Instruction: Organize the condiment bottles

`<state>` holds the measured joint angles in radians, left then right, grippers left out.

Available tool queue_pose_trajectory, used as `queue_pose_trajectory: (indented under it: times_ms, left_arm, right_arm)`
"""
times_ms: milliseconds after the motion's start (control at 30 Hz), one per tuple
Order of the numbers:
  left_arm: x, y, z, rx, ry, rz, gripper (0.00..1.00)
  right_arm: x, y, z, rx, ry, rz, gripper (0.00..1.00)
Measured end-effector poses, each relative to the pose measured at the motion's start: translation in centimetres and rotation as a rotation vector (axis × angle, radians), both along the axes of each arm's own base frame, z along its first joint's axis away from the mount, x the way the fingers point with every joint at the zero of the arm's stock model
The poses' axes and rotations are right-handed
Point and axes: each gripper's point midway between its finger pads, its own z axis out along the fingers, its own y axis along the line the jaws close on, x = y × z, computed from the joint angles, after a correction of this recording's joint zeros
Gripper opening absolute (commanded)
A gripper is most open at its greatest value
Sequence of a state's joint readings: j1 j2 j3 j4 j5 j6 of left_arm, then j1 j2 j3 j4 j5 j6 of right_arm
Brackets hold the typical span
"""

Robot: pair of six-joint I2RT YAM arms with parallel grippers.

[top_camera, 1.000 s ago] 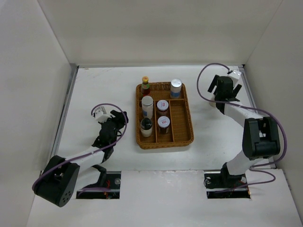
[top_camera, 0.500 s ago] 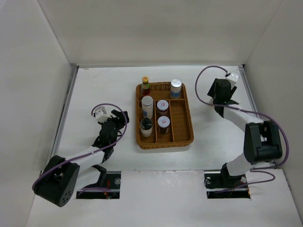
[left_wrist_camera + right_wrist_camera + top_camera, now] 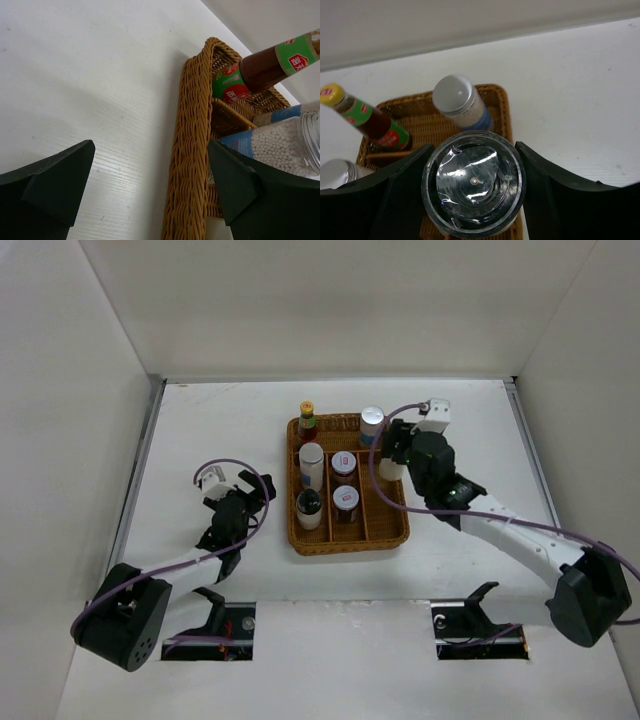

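Right wrist | clear-lidded jar [image 3: 473, 181] gripped in right hand [image 3: 475, 197] | over tray [image 3: 503, 107] rim

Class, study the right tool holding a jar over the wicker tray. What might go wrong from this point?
1. The jar gripped by the right tool hangs right beside the silver-lidded bottle; lowering it could knock that bottle over.
2. The open left tool sits close to the wall of the wicker tray; a forward move might shove the tray and topple the tall sauce bottle.
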<state>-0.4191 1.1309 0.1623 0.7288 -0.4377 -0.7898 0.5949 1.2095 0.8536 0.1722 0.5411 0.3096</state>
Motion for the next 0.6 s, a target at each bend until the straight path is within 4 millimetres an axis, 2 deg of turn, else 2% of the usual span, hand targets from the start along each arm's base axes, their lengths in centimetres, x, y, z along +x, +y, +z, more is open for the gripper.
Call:
queue_pose_trajectory:
  times_ms: [133,300,433,533,600]
  left_arm:
    - [0.1,0.5,0.1,0.002,-0.003,0.021,1.0]
    - [0.2,0.8,0.1,0.002,-0.003,0.03,1.0]
    - [0.3,0.8,-0.3,0.007,0.009,0.031,1.0]
    - [0.5,0.7,-0.5,0.012,0.02,0.033,1.0]
    - [0.8,0.7,-0.8,0.019,0.036,0.035,1.0]
  right_arm:
    - [0.0,2.9,-3.2,-0.043,0.068,0.079,0.54]
    - [1.0,4.6,-7.6,-0.089,0.148,0.122,0.55]
    - [1.9,5.4,-10.0,-0.113,0.171,0.132,0.57]
    - [2.5,5.8,-10.8,-0.114,0.164,0.131,0.67]
    - [2.8,6.0,-11.0,-0.114,0.154,0.133,0.82]
